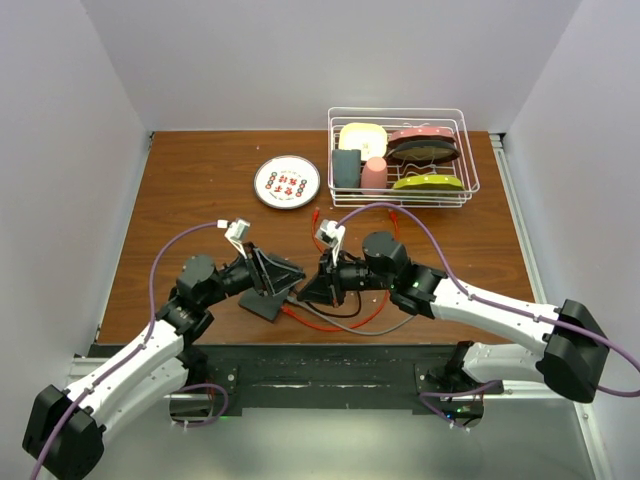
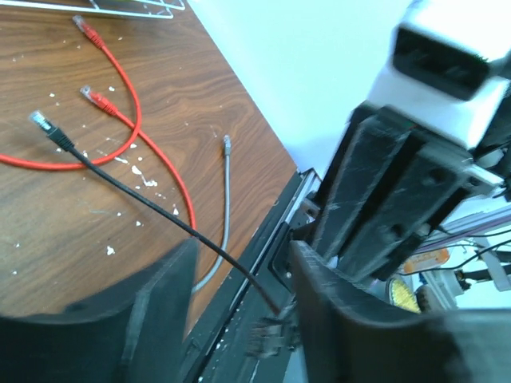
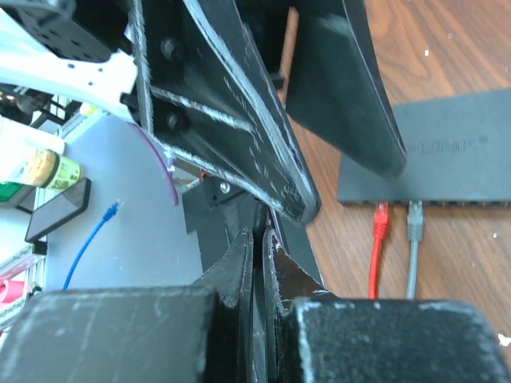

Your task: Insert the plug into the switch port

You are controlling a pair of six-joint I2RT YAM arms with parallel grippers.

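The switch (image 3: 447, 152) was a flat, dark grey box. It lay flat on the brown wooden table (image 3: 447, 48), close to the front edge. A red plug (image 3: 381, 217) and a grey plug (image 3: 414, 215) sat side by side in one long edge of it, and their wires ran away over the wood. A thin black wire (image 2: 120, 183) lay across the table too. The loose plug (image 2: 40, 121) at its end was small and rested on the bare wood, not in any hole, near a red wire (image 2: 132, 112).
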